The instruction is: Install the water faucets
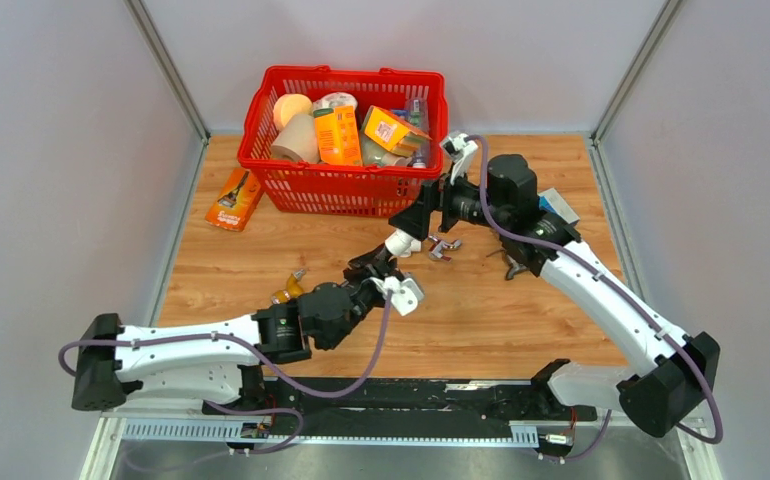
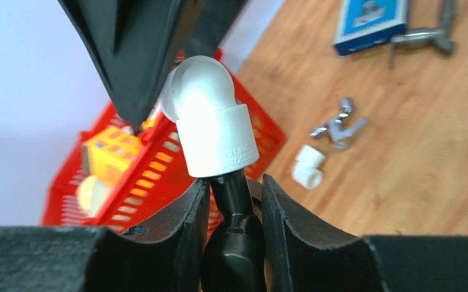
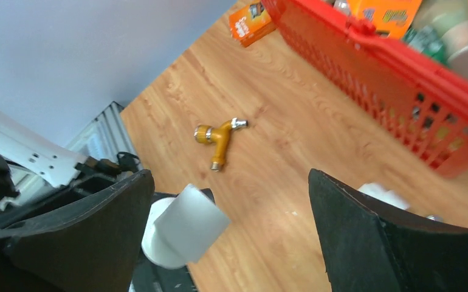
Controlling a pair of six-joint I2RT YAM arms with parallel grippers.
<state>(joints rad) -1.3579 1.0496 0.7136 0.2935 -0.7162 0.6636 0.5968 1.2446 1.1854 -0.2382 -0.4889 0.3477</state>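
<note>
My left gripper [image 2: 234, 181] is shut on the dark faucet [image 2: 236, 243], gripping its slim black stem. A white elbow fitting [image 2: 210, 125] sits on the top end of that stem. In the top view the left gripper [image 1: 381, 268] holds the white elbow fitting [image 1: 401, 243] up above the table's middle. My right gripper [image 3: 230, 176] stands wide open around the white elbow fitting [image 3: 186, 225], which lies close to its left finger, apart from the right one. The right gripper [image 1: 416, 220] reaches in from the right, just in front of the basket.
A red basket [image 1: 346, 185] of groceries stands at the back. On the table lie a chrome faucet [image 1: 444, 246], a second white elbow [image 2: 309, 166], another chrome faucet [image 1: 513, 265], a blue box [image 1: 559, 205], a yellow faucet [image 3: 219, 137] and an orange packet [image 1: 234, 200].
</note>
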